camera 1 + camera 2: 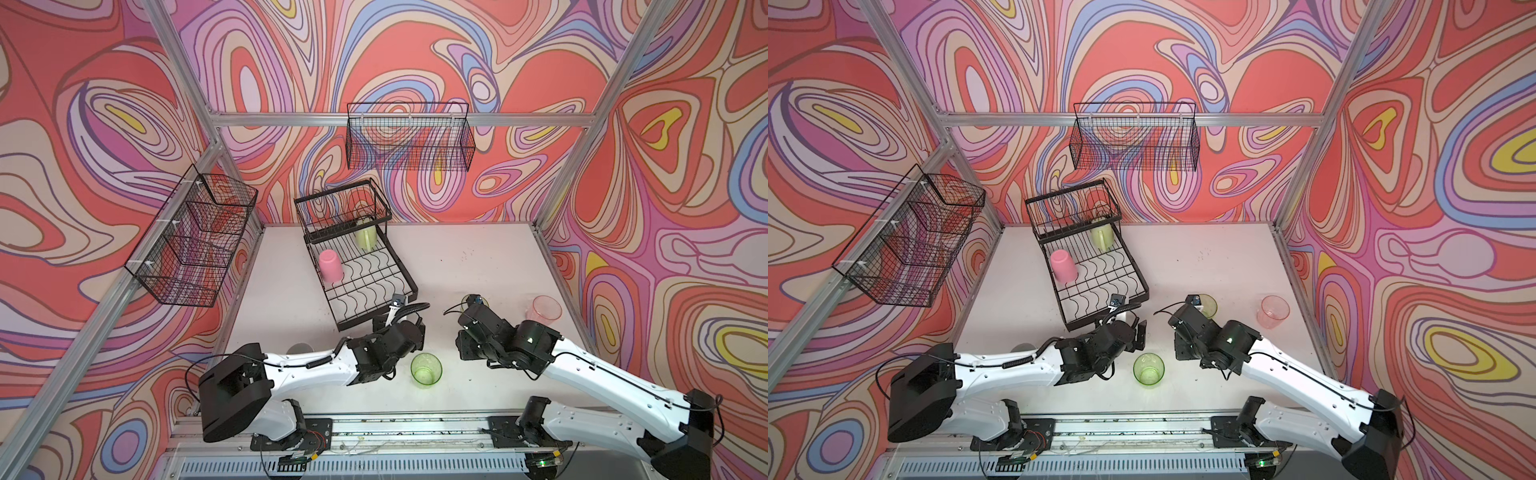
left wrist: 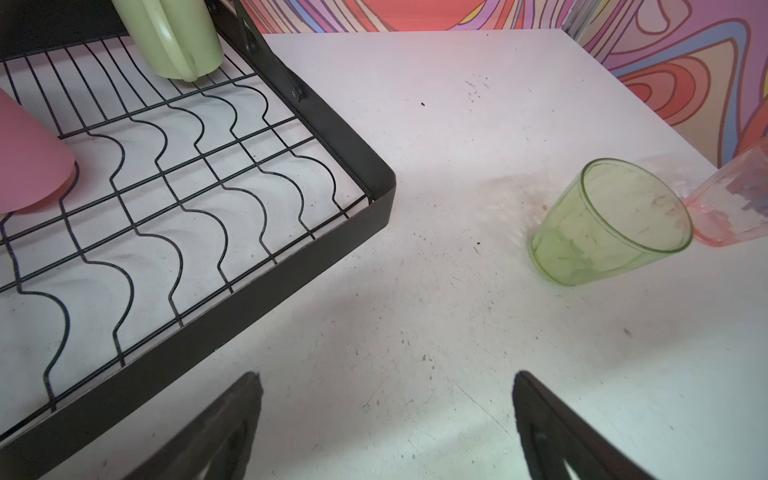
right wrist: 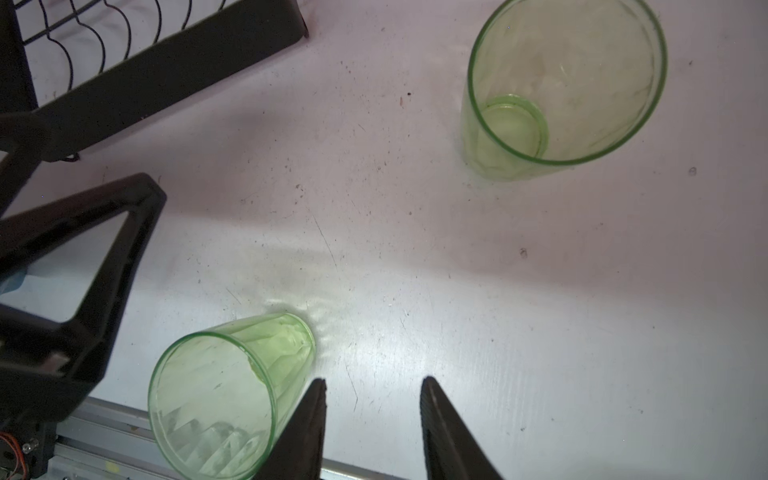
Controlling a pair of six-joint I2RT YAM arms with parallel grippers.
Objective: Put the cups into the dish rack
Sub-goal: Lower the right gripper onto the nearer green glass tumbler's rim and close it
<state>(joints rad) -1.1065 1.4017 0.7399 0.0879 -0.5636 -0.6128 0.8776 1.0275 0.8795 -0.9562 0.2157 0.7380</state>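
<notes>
cups [image 1: 1064,266] loaded: two. opaque pink tumbler [image 1: 331,266] mouth-down on dish rack [image 2: 291,270] tray, probably to drain; mug [image 1: 365,237] behind. near green tumbler [image 1: 426,370], far green tumbler [image 3: 565,83], clear pink tumbler [image 1: 543,313] upright on counter [image 1: 457,257]. my left gripper [image 2: 386,374] spread, empty; right gripper [image 3: 374,379] narrower, pinching nothing.

A scuffed white flat surface [image 1: 457,266] lies beneath both pairs of jaws. A black fine-mesh wire basket [image 1: 409,137] hangs on the swirl-patterned wall [image 1: 374,50] well beyond them. A tiered black mesh basket [image 1: 191,237] hangs well outside the left jaws.
</notes>
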